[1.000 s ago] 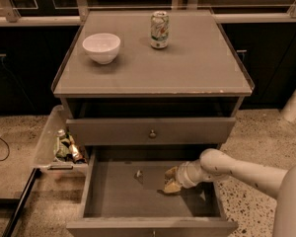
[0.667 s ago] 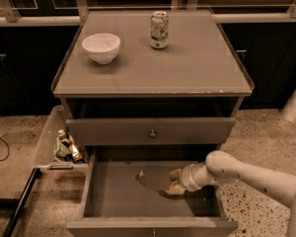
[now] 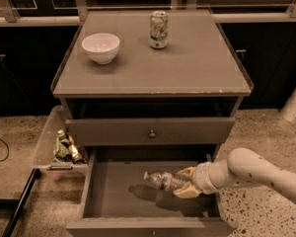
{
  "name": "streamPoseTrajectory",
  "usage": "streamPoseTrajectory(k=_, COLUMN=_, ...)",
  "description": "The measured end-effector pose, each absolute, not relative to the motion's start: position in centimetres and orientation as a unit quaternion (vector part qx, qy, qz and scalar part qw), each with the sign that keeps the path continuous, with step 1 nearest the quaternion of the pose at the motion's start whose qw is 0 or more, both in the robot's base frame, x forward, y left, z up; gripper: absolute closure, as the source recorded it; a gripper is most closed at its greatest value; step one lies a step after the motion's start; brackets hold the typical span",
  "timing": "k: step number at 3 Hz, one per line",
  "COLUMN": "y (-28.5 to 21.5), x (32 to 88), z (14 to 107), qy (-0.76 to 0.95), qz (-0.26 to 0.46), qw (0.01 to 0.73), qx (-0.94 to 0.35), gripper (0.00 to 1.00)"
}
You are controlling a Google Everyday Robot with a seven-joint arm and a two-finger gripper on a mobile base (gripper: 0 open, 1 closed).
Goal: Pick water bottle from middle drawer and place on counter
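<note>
One water bottle is held sideways, clamped at its base by the gripper, over the middle drawer floor.

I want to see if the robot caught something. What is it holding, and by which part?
The gripper, reaching into the open drawer, holds the water bottle by its bottom end; the capped end points away from it.
</note>
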State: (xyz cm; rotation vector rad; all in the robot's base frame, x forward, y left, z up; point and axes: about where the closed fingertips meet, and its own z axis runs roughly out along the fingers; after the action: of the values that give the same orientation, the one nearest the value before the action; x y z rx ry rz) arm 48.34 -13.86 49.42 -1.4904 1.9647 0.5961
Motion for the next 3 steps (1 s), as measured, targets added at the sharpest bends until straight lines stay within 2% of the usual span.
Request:
streamPoseTrajectory(k=1, y=-15.0, x=46.0, z=57.2, qy=0.722, qz=0.179, qw=0.313, qx=-0.59, gripper=1.0)
streamPoseTrajectory(k=3, y=-17.9, x=47.4, z=72.6, qy=0.705, qz=0.095, qw=0.342, qx=-0.614, gripper=1.0)
